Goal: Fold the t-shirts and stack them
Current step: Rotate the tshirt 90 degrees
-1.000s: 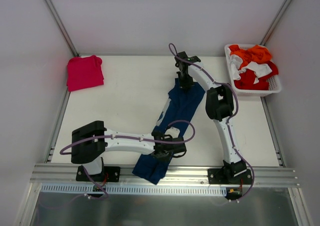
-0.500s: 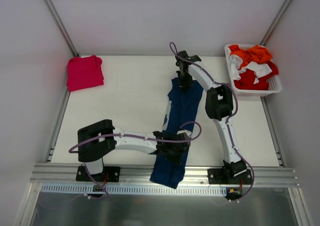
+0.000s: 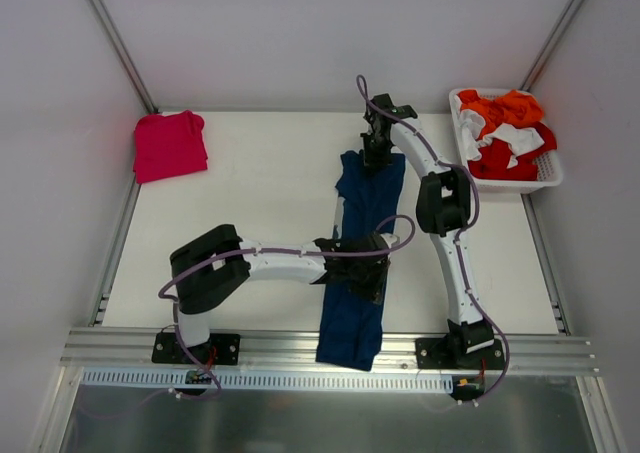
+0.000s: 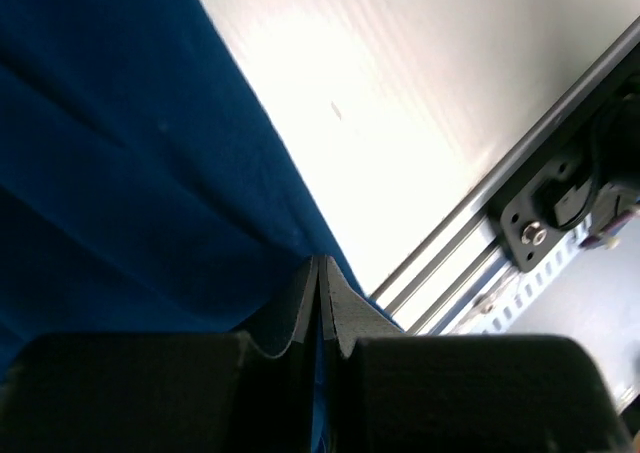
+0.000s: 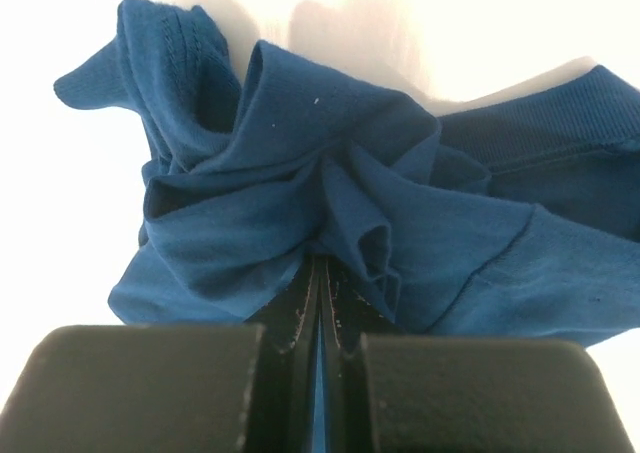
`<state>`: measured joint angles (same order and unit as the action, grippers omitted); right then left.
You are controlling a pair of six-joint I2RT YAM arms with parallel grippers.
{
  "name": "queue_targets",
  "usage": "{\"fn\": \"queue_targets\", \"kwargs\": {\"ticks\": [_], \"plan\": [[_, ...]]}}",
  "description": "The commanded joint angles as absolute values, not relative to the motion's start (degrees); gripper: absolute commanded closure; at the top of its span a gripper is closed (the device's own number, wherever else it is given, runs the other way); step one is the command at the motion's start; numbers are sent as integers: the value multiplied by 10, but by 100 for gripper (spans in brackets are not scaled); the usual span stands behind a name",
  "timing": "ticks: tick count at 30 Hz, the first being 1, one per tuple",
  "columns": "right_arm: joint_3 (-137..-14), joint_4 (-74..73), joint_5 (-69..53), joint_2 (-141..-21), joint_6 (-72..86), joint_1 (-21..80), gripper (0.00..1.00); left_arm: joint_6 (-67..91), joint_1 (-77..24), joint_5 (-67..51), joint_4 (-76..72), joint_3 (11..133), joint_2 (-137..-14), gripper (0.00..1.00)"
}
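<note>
Arms extended, left end effector [image 4: 320, 269] clamping navy t-shirt [image 3: 366, 199], right end effector [image 5: 320, 267] pinching its far end.

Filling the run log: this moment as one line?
left gripper: shut on navy t-shirt, near half | right gripper: shut on its far end | red t-shirt: far-left corner
</note>
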<state>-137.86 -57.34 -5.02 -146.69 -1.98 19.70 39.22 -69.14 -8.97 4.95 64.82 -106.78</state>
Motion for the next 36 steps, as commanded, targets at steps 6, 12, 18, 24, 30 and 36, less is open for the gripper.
{"fn": "queue_targets", "kwargs": {"ticks": [6,12,18,24,30,36], "plan": [[-1406,-536,-86,-1485,-37,185,99,355,-634,-140,2,685,-1073,100],[-1361,-498,-80,-1434,-47,186,99,329,-621,-113,3,674,-1046,100],[-1273,-462,-28,-1300,-79,202,100,280,-621,27,4,637,-941,96],[-1230,-510,54,-1105,-95,237,100,227,-616,162,32,645,-821,100],[-1064,-561,106,-931,-67,286,99,243,-613,144,67,627,-821,100],[-828,-470,135,-798,-7,324,100,247,-611,109,14,579,-853,100]]}}
